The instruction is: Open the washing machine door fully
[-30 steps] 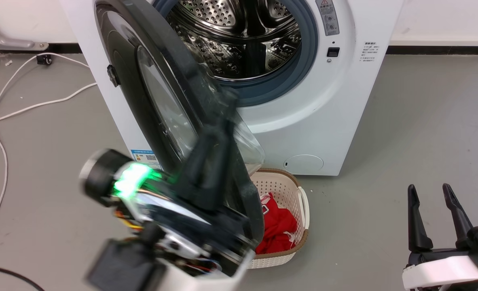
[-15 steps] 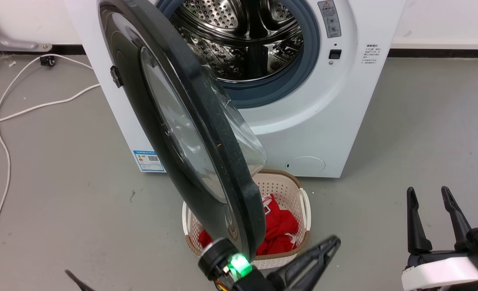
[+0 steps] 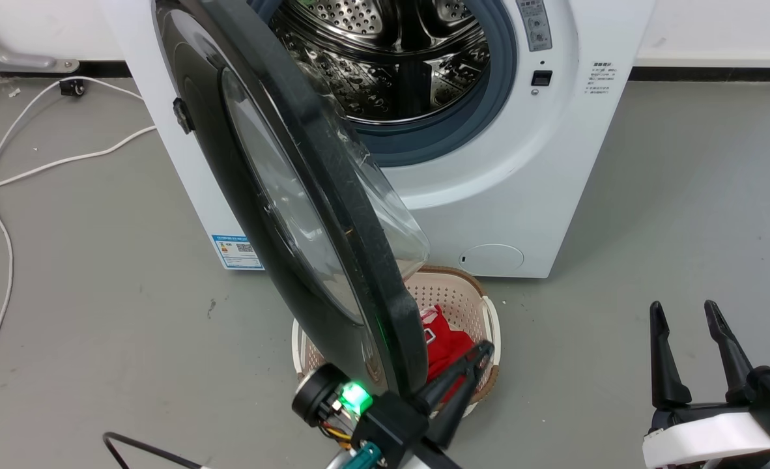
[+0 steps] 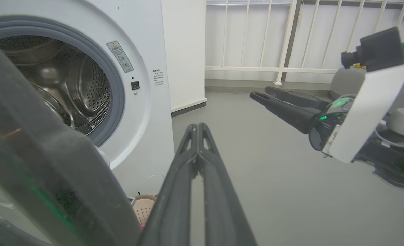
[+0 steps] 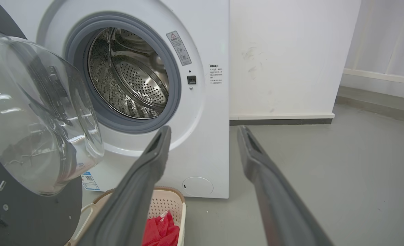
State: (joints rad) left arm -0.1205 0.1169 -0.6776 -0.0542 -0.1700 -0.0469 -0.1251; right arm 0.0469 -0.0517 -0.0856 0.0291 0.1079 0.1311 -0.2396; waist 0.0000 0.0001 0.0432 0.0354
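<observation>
A: Door status?
B: The washing machine door [image 3: 339, 208] stands swung well out from the machine, edge-on to the head camera. Its glass bowl faces the steel drum [image 3: 391, 58] and its lower rim is near the laundry basket [image 3: 491, 326].
A: Grippers?
B: Left gripper [image 3: 484, 350]: fingers pressed together, holding nothing, just beside the door's lower rim on its inner side; contact unclear. Right gripper [image 3: 683, 307]: fingers spread, empty, well apart from the door.

Head cam high, tilted down at the washing machine [image 3: 528, 189] front — both wrist cams low, facing its drum [image 5: 137, 82], which all three share (left wrist nearly against the washing machine door [image 4: 44, 164] rim, right farther back).
</observation>
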